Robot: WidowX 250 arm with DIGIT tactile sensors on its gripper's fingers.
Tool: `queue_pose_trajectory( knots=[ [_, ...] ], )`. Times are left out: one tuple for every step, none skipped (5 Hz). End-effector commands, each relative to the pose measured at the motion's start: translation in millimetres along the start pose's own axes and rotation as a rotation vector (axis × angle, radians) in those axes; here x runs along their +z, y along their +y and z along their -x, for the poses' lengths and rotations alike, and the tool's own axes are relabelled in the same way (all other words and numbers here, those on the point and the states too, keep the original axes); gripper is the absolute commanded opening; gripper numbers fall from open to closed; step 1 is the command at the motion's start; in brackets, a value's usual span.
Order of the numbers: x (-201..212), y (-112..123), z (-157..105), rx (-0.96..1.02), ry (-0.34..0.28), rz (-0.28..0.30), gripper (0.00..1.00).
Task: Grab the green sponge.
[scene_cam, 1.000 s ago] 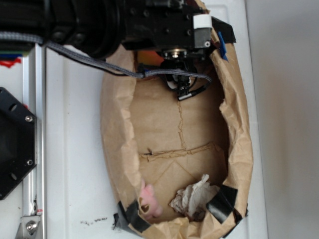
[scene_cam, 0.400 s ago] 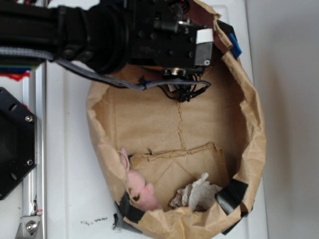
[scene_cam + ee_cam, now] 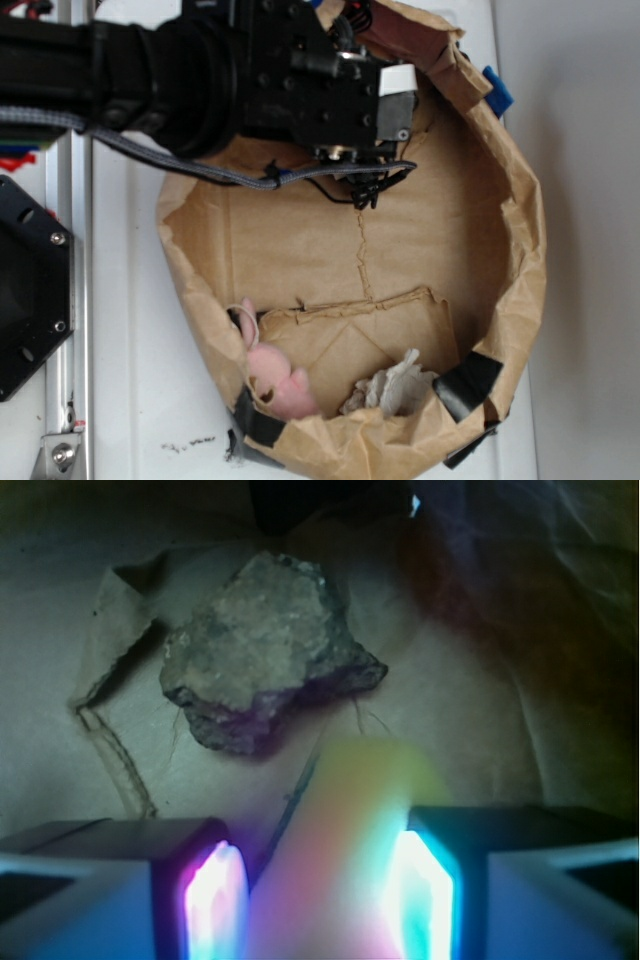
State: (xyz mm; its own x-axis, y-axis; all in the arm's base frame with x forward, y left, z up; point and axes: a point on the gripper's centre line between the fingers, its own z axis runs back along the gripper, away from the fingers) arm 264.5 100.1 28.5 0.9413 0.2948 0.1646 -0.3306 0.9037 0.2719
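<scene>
Wrist view shows the gripper (image 3: 320,880) with its two glowing fingers (image 3: 215,900) apart; between them sits a blurred yellowish shape, perhaps the green sponge (image 3: 340,850), but I cannot tell if the pads touch it; beyond lies a brown lumpy piece (image 3: 265,650) on the paper; in the exterior view the arm hangs over a brown paper bag (image 3: 520,250); a pink plush toy (image 3: 275,375) lies near its lower wall.
</scene>
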Motion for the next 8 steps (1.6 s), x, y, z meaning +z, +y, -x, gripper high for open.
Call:
queue_pose_trajectory(
  knots=[
    [8,4,-4,-0.009,-0.005,0.002,0.0],
    [21,-1,-19,-0.08,-0.024,0.032,0.0],
    [59,-18,-33,-0.141,-0.1,0.119,0.0],
    [96,-40,-52,-0.221,-0.149,0.19,0.0],
    [131,-52,-49,-0.275,-0.184,0.232,0.0],
    [145,-55,-46,-0.327,-0.167,0.293,0.0],
    [156,-61,-27,-0.374,-0.155,0.294,0.0],
    [171,-65,-11,-0.405,-0.158,0.285,0.0]
  ],
)
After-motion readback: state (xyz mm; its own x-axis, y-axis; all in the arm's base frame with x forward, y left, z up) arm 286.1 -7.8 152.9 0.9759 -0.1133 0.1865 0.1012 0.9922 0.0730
